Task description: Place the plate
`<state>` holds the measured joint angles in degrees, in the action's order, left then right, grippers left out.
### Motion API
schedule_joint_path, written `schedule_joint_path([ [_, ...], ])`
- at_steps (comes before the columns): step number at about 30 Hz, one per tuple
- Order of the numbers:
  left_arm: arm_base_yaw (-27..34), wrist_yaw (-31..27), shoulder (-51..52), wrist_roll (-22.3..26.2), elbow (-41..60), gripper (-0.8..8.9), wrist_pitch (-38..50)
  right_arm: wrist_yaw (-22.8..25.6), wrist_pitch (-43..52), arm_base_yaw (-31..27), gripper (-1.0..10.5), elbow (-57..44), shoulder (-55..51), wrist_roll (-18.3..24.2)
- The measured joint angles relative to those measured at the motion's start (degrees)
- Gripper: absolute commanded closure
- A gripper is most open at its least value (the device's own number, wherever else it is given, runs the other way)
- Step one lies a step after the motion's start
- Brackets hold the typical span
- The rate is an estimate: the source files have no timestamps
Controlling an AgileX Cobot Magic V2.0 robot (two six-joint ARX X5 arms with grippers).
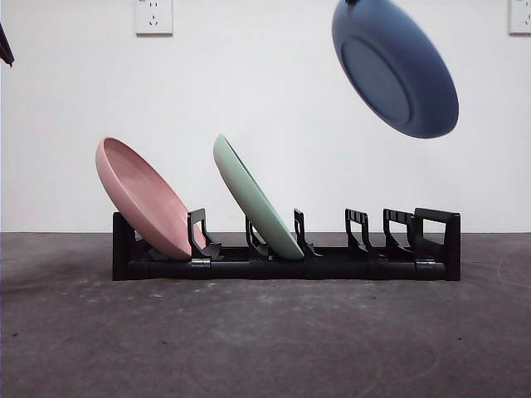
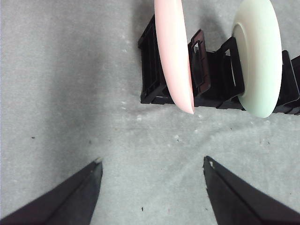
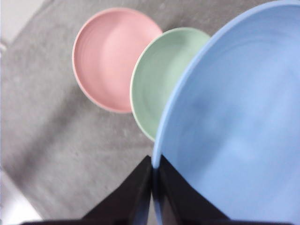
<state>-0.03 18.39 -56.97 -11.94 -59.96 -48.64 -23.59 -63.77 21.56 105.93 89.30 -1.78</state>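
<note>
While the blue plate (image 1: 397, 66) hangs high in the air, tilted, over the right end of the black rack (image 1: 286, 267), the right tool (image 3: 153, 180) has it pinched by the rim, jaws clamped tight on the edge with basically no gap in the right wrist view. From the front you see the plate's underside, and it's well clear of the rack, not touching anything below.

Down on the rack, the pink plate (image 1: 143, 196) leans in the slot at the left end and the green plate (image 1: 255, 199) leans in a slot next over, both tipped the same way. The slots to the right of the green one are free, right under where the blue plate is.

Left tool (image 2: 152, 176) is just hovering over the grey worktop (image 1: 265, 340) near the pink end of the rack, jaws spread wide apart and holding nothing. Up on the wall behind there's a white socket (image 1: 154, 16).
</note>
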Motion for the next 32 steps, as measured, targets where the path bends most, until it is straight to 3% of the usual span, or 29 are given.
schedule_joint_path([
  [4,0.0,0.0,0.0,0.0,0.0,4.69,0.0,7.39,-0.55,3.56,9.4,-0.98,-3.96,1.79],
  [8,0.0,-0.02,0.0,0.0,0.0,4.69,0.0,10.45,3.02,5.88,9.4,-8.04,-10.62,2.29],
  [14,0.0,0.0,0.0,0.02,0.0,4.69,0.0,12.7,13.81,8.35,9.4,-28.48,-25.79,2.47],
  [19,0.0,0.0,0.0,0.02,0.0,4.69,0.0,17.16,15.12,10.05,9.4,-42.64,-37.4,2.89],
  [32,0.0,0.0,0.0,2.14,0.0,4.69,0.24,33.44,9.29,18.67,9.4,-55.19,-39.56,6.99],
])
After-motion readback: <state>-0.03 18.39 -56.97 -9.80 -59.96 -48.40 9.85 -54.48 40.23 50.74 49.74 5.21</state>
